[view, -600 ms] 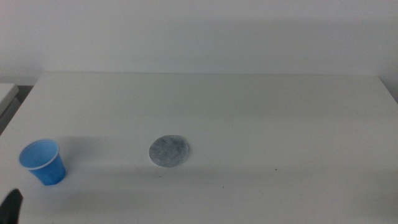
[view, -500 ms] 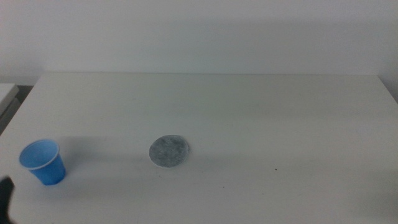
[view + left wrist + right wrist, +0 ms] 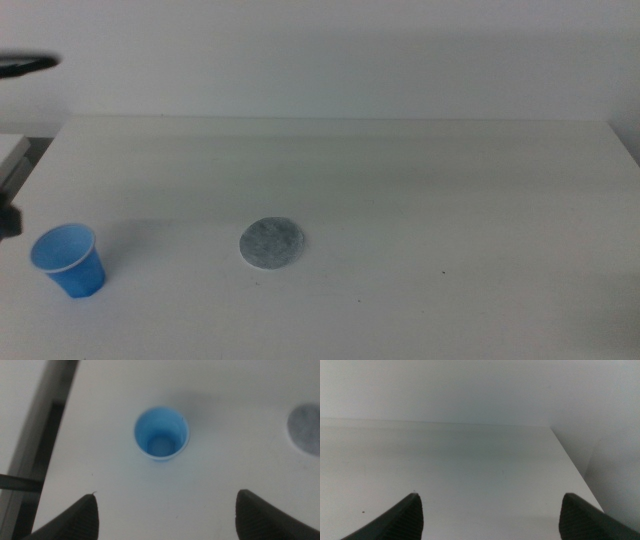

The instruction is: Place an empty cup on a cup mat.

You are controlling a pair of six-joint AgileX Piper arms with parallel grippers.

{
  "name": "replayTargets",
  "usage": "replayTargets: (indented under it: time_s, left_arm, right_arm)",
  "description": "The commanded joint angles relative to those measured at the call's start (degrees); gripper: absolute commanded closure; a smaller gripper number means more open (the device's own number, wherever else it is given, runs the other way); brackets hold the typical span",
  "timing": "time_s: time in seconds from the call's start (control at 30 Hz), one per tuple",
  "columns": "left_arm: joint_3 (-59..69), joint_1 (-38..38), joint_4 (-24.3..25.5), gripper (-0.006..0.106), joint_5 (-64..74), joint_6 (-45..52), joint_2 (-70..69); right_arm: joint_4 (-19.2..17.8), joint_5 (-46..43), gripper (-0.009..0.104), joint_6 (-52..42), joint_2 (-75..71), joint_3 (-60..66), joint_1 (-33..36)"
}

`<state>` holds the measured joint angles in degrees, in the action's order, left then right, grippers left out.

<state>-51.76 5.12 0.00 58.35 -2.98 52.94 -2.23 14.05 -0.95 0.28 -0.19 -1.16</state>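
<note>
The blue cup [image 3: 68, 260] stands upright and empty at the table's front left. In the left wrist view, the cup [image 3: 161, 433] is seen from above, blue inside. The grey speckled cup mat [image 3: 272, 243] lies flat to the right of the cup, apart from it, and its edge shows in the left wrist view [image 3: 306, 427]. My left gripper [image 3: 168, 510] is open and empty, hovering above the table just short of the cup. Only a dark part of the left arm [image 3: 8, 221] shows at the middle view's left edge. My right gripper [image 3: 490, 512] is open and empty over bare table, out of the middle view.
The white table [image 3: 420, 190] runs to a pale wall at the back. Its left edge [image 3: 55, 425] passes close beside the cup, with a dark gap beyond. Its right edge [image 3: 572, 467] shows in the right wrist view. A dark cable or arm part [image 3: 25, 65] is at the top left.
The left arm's dark part has risen from the picture's bottom left corner to the left edge above the cup. A dark part now shows at the top left. Cup and mat have not moved.
</note>
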Motion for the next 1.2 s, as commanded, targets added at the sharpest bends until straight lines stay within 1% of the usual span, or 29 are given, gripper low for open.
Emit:
replayTargets:
  time_s: [0.0,0.13,0.3,0.5,0.7,0.83,0.9,0.97,1.03,1.1,1.17]
  left_arm:
    - [-4.81,0.09,0.0,0.007,2.44,1.31,7.44]
    - [-11.86,1.34,0.0,0.007,6.96,1.69,17.81]
    - [-18.04,5.59,-5.35,0.007,10.15,8.62,29.5]
    - [-20.39,9.12,-8.08,0.007,9.43,12.69,38.96]
    - [-20.32,9.22,-6.81,0.007,6.52,13.17,45.8]
    - [-20.32,9.22,-4.27,0.007,5.04,13.6,49.24]
    - [-20.32,9.22,-2.77,0.009,4.54,14.18,50.78]
    - [-20.32,9.22,-2.55,0.015,4.54,14.79,52.0]
    - [-20.32,9.22,-3.07,0.028,4.54,15.66,52.73]
    - [-20.32,9.22,-3.98,0.047,4.9,16.12,52.86]
    - [-20.53,9.22,-5.06,0.075,5.72,16.01,52.71]
  right_arm:
    - [-0.39,-0.38,0.002,-0.23,-0.28,0.19,0.12]
    - [-0.39,-0.38,0.002,-0.23,-0.28,0.19,0.12]
    - [-0.39,-0.38,0.002,-0.23,-0.28,0.19,0.12]
    - [-0.39,-0.38,0.002,-0.23,-0.28,0.19,0.12]
    - [-0.39,-0.38,0.002,-0.23,-0.28,0.19,0.12]
    - [-0.39,-0.38,0.002,-0.23,-0.28,0.19,0.12]
    - [-0.39,-0.38,0.002,-0.23,-0.28,0.19,0.12]
    - [-0.39,-0.38,0.002,-0.23,-0.28,0.19,0.12]
    - [-0.39,-0.38,0.002,-0.23,-0.28,0.19,0.12]
    - [-0.39,-0.38,0.002,-0.23,-0.28,0.19,0.12]
    - [-0.39,-0.38,0.002,-0.23,-0.28,0.19,0.12]
